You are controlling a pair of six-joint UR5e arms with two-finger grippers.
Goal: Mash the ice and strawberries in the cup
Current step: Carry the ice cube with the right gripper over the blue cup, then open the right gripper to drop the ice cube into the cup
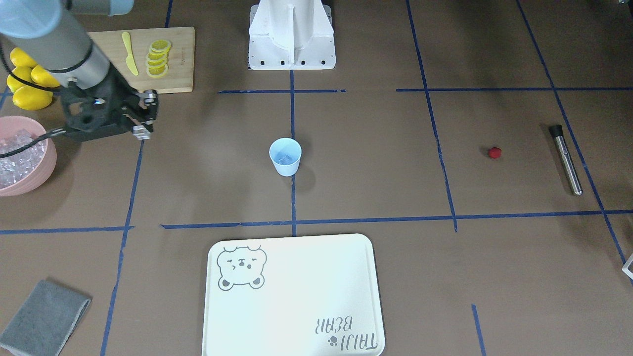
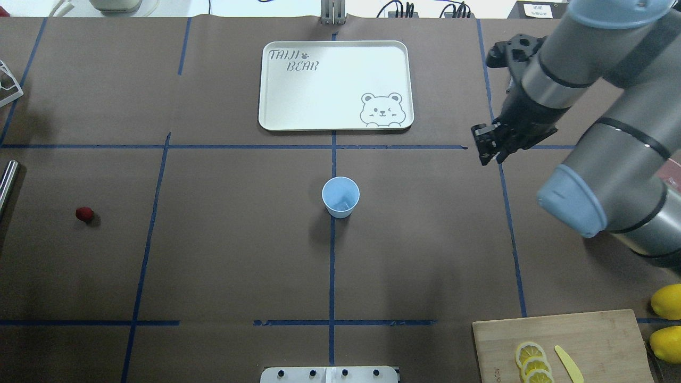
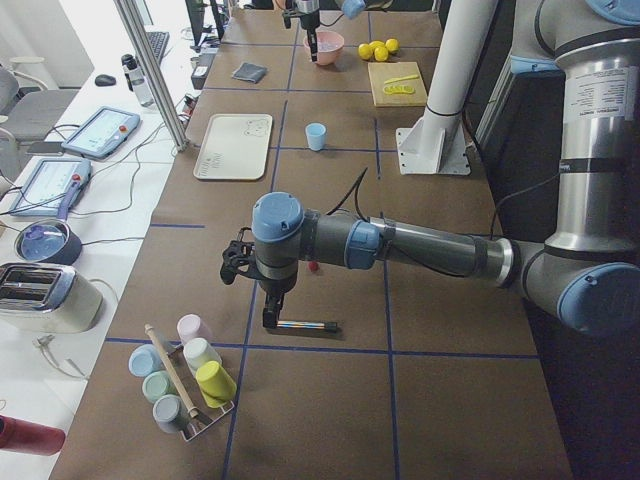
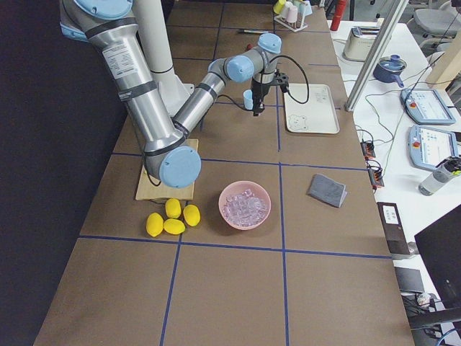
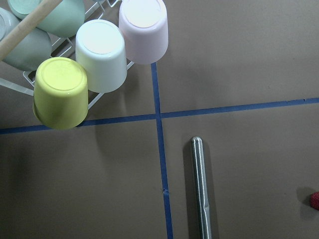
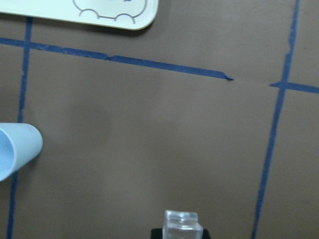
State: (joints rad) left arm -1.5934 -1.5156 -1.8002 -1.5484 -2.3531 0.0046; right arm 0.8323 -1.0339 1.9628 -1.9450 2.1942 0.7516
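The pale blue cup (image 1: 285, 155) stands upright at the table's middle with a little ice (image 1: 284, 158) in it. It also shows in the overhead view (image 2: 340, 197). My right gripper (image 2: 487, 149) hangs above the table to the cup's right, shut on one clear ice cube (image 6: 183, 222). The red strawberry (image 2: 84, 214) lies on the table far to the left, near a steel muddler (image 1: 566, 159). My left gripper (image 3: 271, 316) shows only in the exterior left view, over the muddler's end. I cannot tell whether it is open or shut.
A pink bowl (image 1: 51, 157) of ice cubes, several lemons (image 1: 27, 81) and a wooden board (image 1: 180, 54) with lemon slices and a yellow knife stand on the right arm's side. A white tray (image 2: 330, 90) lies beyond the cup. A cup rack (image 5: 99, 50) stands by the muddler.
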